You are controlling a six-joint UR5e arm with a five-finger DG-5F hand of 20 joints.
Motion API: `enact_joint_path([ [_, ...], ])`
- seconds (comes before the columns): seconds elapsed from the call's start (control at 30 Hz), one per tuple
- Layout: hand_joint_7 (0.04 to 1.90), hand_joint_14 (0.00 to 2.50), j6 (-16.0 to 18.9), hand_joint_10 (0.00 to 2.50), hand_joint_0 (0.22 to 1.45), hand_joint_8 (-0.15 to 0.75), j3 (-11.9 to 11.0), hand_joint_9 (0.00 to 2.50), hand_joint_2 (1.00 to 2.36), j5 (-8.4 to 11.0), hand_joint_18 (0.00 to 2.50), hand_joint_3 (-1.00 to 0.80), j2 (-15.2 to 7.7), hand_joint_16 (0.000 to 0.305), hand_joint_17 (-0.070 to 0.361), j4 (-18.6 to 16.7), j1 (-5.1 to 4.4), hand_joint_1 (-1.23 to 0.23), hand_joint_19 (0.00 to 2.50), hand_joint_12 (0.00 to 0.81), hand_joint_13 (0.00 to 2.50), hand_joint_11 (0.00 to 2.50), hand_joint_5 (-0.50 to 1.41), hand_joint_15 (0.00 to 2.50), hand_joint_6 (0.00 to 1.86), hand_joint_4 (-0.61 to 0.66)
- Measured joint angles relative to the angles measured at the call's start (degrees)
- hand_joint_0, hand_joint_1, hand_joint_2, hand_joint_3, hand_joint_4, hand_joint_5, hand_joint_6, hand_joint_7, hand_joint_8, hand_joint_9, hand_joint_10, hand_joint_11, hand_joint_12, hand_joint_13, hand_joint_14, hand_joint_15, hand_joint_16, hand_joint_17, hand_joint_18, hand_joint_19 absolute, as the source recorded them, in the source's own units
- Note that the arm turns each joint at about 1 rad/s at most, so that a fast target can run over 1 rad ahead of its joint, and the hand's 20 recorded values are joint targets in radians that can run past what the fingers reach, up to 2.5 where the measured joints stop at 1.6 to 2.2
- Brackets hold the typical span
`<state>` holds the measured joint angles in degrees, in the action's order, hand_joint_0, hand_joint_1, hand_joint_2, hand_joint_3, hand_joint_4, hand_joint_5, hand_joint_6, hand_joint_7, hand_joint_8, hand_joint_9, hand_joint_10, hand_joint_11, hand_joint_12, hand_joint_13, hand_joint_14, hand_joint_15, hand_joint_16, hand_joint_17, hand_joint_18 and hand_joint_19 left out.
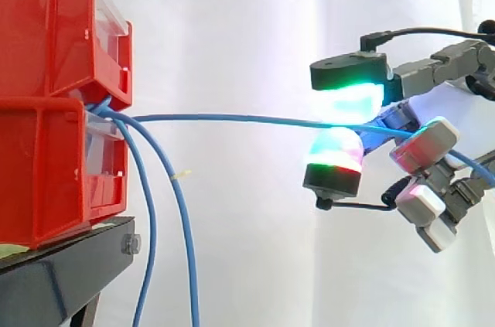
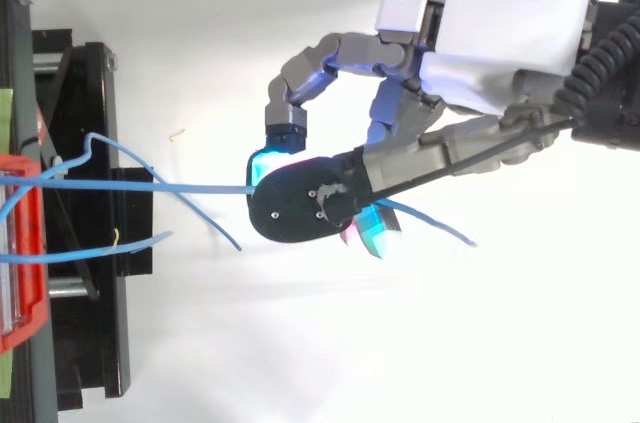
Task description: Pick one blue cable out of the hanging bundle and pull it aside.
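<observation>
hand [image 2: 500, 23] pinching one blue cable [image 1: 232, 118], stretched tight away from the red bins [image 1: 54, 95] | risk imo: cable slips out of the pinch, or a harder tug drags the bins

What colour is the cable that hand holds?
Blue. The side view shows the cable best, stretched from the red bins to the hand.

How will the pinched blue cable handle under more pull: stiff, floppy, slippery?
The blue cable is likely floppy: neighbouring cables droop from the red bins. Thin, so it may slip between the hand's fingertips.
</observation>
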<state>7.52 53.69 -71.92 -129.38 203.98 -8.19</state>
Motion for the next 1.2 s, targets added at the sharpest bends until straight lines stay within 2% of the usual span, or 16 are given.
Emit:
enact_joint_path([
  [0.03,1.07,0.02,0.42,0.03,0.51,0.267,0.00,1.56,1.35,0.00,1.06,0.01,0.00,0.065,0.146,0.00,0.00,-0.81,0.43,0.341,1.23,0.78,-0.03,0.56,0.91,-0.20],
  [0.1,1.11,0.02,1.39,0.02,0.43,0.255,0.01,1.63,1.71,0.01,1.11,-0.05,0.00,0.067,0.150,0.01,-0.03,-0.77,0.42,0.333,1.28,0.76,-0.01,0.57,0.90,-0.26],
  [0.13,1.11,0.02,1.78,0.03,0.41,0.260,0.01,1.63,1.78,0.01,1.11,-0.06,0.00,0.067,0.150,0.01,-0.04,-0.77,0.41,0.331,1.29,0.76,-0.01,0.57,0.90,-0.26],
  [0.17,1.14,0.02,2.13,0.03,0.39,0.258,0.01,1.67,1.92,0.02,1.14,-0.07,0.00,0.067,0.150,0.01,-0.05,-0.74,0.41,0.331,1.32,0.75,0.00,0.58,0.89,-0.30],
  [0.2,1.15,0.02,2.43,0.03,0.37,0.256,0.01,1.69,2.00,0.02,1.17,-0.07,0.00,0.066,0.149,0.01,-0.05,-0.71,0.42,0.329,1.35,0.75,0.00,0.60,0.89,-0.31],
  [0.33,1.16,0.02,3.46,0.03,0.37,0.253,0.01,1.72,2.03,0.03,1.19,-0.07,0.00,0.066,0.148,0.02,-0.07,-0.71,0.41,0.328,1.36,0.76,0.00,0.61,0.89,-0.33],
  [0.43,1.12,0.02,4.05,0.02,0.38,0.258,0.02,1.70,1.91,0.03,1.19,-0.06,0.00,0.067,0.150,0.02,-0.08,-0.75,0.42,0.334,1.36,0.77,0.00,0.62,0.89,-0.32],
  [0.47,1.09,0.02,4.19,0.03,0.41,0.257,0.02,1.67,1.78,0.03,1.17,-0.04,0.00,0.066,0.149,0.02,-0.08,-0.76,0.43,0.337,1.34,0.75,-0.01,0.62,0.89,-0.29],
  [0.5,1.07,0.02,4.35,0.03,0.45,0.264,0.02,1.64,1.54,0.03,1.14,-0.02,0.00,0.066,0.149,0.03,-0.08,-0.75,0.44,0.343,1.32,0.77,-0.02,0.62,0.89,-0.24],
  [0.53,1.06,0.02,4.40,0.03,0.44,0.268,0.02,1.64,1.56,0.03,1.13,-0.04,-0.01,0.067,0.150,0.04,-0.08,-0.76,0.44,0.348,1.31,0.76,-0.02,0.62,0.89,-0.23],
  [0.6,1.05,0.02,4.52,0.03,0.47,0.283,0.02,1.60,1.34,0.03,1.10,-0.03,-0.02,0.069,0.154,0.07,-0.08,-0.74,0.45,0.359,1.28,0.77,-0.03,0.62,0.89,-0.13],
  [0.63,1.06,0.02,4.56,0.03,0.47,0.288,0.04,1.59,1.34,0.03,1.10,-0.04,-0.01,0.069,0.154,0.08,-0.08,-0.74,0.45,0.358,1.28,0.78,-0.03,0.62,0.89,-0.13],
  [0.77,1.03,0.02,4.60,0.03,0.54,0.294,0.09,1.54,1.00,0.03,1.04,-0.08,-0.02,0.067,0.150,0.07,-0.09,-0.73,0.47,0.354,1.25,0.79,-0.05,0.65,0.90,-0.05],
  [0.9,1.01,0.03,4.60,0.03,0.53,0.261,0.09,1.49,1.01,0.03,0.92,-0.27,-0.01,0.055,0.124,0.06,-0.09,-0.65,0.55,0.314,1.19,0.82,-0.07,0.69,0.90,-0.04],
  [0.97,1.01,0.03,4.60,0.03,0.52,0.246,0.09,1.47,1.01,-0.01,0.88,-0.30,-0.01,0.051,0.114,0.04,-0.09,-0.65,0.58,0.299,1.17,0.84,-0.07,0.71,0.90,-0.04],
  [1.2,0.99,0.03,4.59,0.03,0.49,0.254,0.73,1.48,1.00,-0.03,0.89,-0.43,-0.02,0.053,0.119,-0.08,-0.09,-0.66,0.55,0.307,1.17,0.84,-0.07,0.70,0.89,-0.02],
])
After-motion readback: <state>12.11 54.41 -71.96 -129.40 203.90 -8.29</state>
